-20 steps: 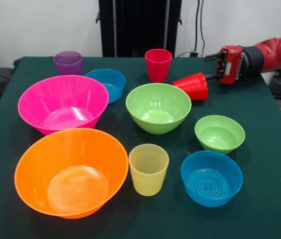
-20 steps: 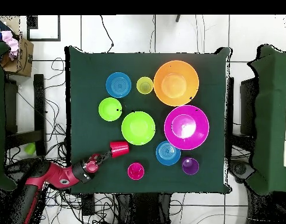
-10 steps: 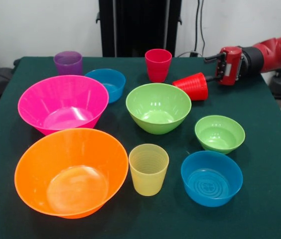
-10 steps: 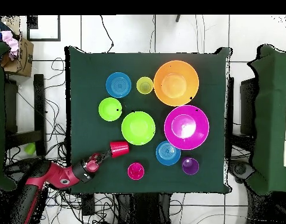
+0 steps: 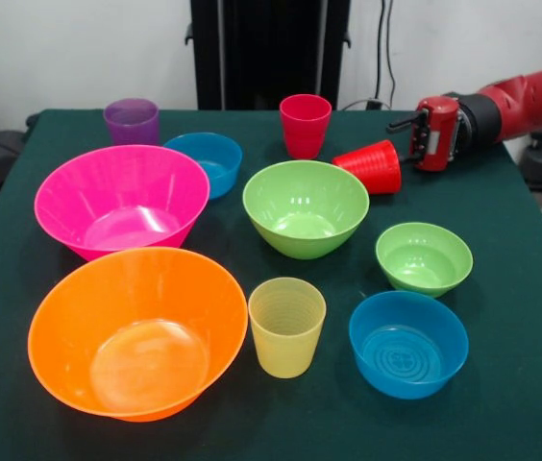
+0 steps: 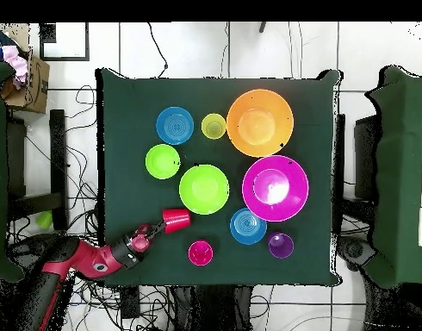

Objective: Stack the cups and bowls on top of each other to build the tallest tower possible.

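A bright red cup (image 5: 372, 165) (image 6: 176, 220) lies on its side by the medium lime green bowl (image 5: 306, 206), its wide mouth toward my gripper (image 5: 404, 136) (image 6: 154, 230). The gripper is open, at the cup's rim, and holds nothing. The pinkish-red cup (image 5: 305, 125), purple cup (image 5: 132, 120) and ribbed yellow cup (image 5: 286, 325) stand upright. The hot pink bowl (image 5: 122, 200), orange bowl (image 5: 136, 331), small green bowl (image 5: 424, 257) and two blue bowls (image 5: 206, 158) (image 5: 408, 343) each sit alone. No tower shows: nothing is stacked.
The pieces are spread over a dark green table (image 5: 521, 317). My arm (image 5: 530, 96) reaches in low over the table's corner. Chairs (image 6: 404, 172) flank the table, and a cardboard box (image 6: 25, 73) sits off one corner.
My gripper has edged a little toward the lying red cup, and its fingers are still wide open. The cup and all other pieces have not moved.
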`<state>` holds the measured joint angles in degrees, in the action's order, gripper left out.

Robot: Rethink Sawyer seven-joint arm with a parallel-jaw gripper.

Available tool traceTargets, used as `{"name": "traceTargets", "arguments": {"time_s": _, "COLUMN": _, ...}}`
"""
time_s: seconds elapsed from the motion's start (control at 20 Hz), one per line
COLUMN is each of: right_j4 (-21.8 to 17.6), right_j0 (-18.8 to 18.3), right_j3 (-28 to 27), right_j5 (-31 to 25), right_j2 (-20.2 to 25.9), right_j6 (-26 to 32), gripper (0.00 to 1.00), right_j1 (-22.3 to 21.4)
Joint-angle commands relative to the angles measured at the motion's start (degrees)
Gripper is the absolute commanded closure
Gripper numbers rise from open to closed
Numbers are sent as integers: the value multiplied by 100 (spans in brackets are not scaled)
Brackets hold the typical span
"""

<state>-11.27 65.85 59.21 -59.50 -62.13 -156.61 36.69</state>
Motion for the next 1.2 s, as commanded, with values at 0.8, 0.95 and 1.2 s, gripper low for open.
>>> {"name": "traceTargets", "arguments": {"time_s": 0.8, "right_j4": 126, "right_j0": -148, "right_j3": 334, "right_j5": 793, "right_j2": 661, "right_j6": -1168, "gripper": 0, "right_j1": -65}}
{"name": "traceTargets", "arguments": {"time_s": 0.95, "right_j4": 165, "right_j0": -140, "right_j3": 368, "right_j5": 757, "right_j2": 693, "right_j6": -1149, "gripper": 0, "right_j1": -89}}
{"name": "traceTargets", "arguments": {"time_s": 1.2, "right_j4": 153, "right_j0": -184, "right_j3": 388, "right_j5": 708, "right_j2": 805, "right_j6": -855, "gripper": 0, "right_j1": -178}}
